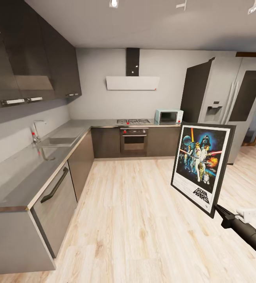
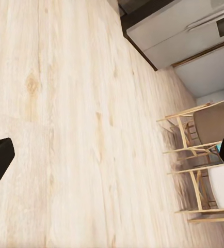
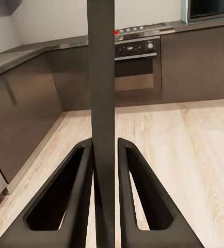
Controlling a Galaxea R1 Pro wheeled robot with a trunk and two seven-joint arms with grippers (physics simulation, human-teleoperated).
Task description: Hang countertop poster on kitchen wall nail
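right gripper (image 3: pixel 106 155) clamping poster (image 1: pixel 201 165) – upright, above floor (image 1: pixel 135 220)

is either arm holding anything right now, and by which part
The right gripper holds the poster upright, jaws clamped on its right frame edge near the lower corner. The left gripper is open and empty.

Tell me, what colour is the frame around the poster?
Black. The poster has a thin black frame with a white border inside, clearest in the head view.

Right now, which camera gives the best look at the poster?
The head view: the poster shows its whole face, artwork and lettering, held upright above the floor by the right hand. The right wrist view shows its dark edge clamped between the fingers.
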